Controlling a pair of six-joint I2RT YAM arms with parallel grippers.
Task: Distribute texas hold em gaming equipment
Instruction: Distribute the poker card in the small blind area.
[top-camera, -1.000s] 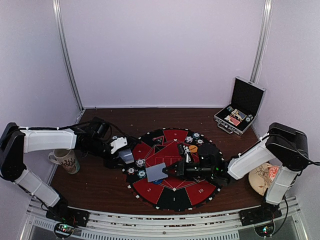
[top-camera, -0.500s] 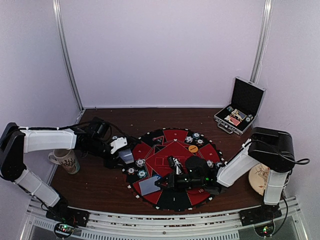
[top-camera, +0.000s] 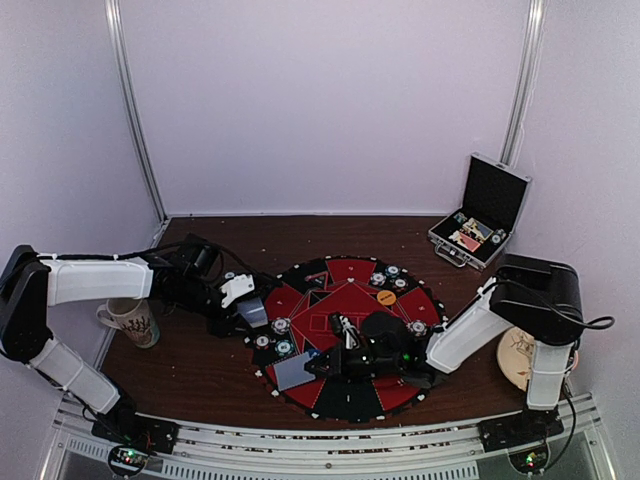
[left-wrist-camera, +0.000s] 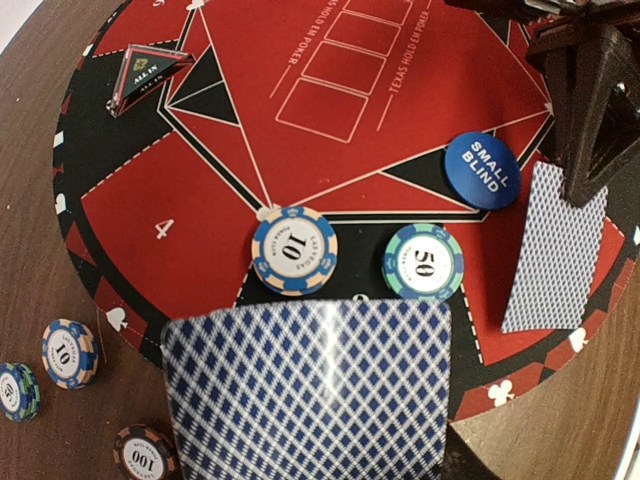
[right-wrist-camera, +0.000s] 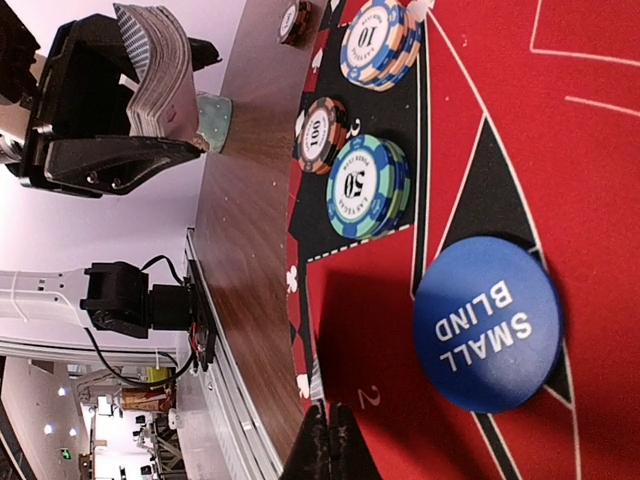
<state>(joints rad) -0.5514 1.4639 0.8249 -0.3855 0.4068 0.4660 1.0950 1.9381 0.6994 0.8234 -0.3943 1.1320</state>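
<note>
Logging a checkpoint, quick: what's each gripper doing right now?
Left gripper: closed on a stack of blue-diamond-backed playing cards.
Right gripper: closed, apparently pinching the edge of a single blue-backed card.

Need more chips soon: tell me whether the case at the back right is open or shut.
Open: the case has its lid standing up and its contents showing.

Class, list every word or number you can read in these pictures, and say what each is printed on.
"SMALL BLIND": blue disc
"ALL IN": triangular marker
"TEXAS HOLD'EM POKER" and "4": round mat
"10": blue-edged chip
"50": teal chip
"100": black chip
Print inside the case: too small to read.
</note>
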